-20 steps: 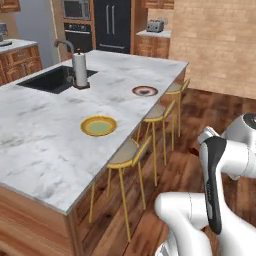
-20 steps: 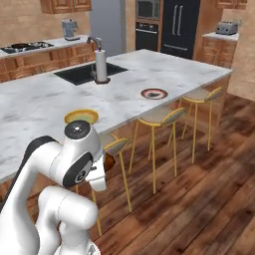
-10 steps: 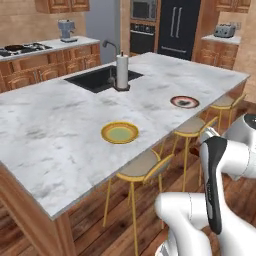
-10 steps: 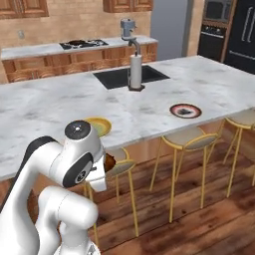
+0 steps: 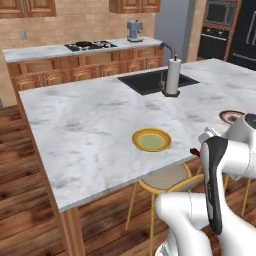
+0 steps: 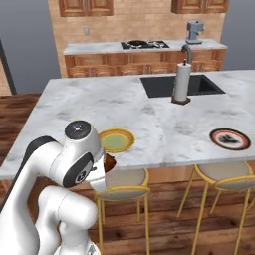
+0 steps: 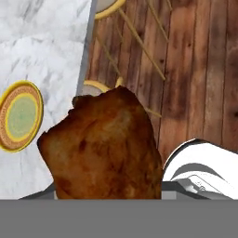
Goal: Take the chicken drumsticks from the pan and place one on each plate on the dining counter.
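The gripper (image 7: 109, 197) holds a chicken drumstick (image 7: 104, 146); the empty yellow-rimmed plate (image 7: 19, 115) lies at ten o'clock.

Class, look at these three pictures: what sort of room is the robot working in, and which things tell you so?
A home kitchen, rendered: a marble island with a black sink and yellow stools, and a cooktop on the back counter.

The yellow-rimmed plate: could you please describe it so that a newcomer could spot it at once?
On the large marble dining counter, look near the front edge above the yellow stools. The yellow-rimmed plate lies there, pale green in the middle and bare; the other plate, farther along that edge, has a dark reddish-brown rim.
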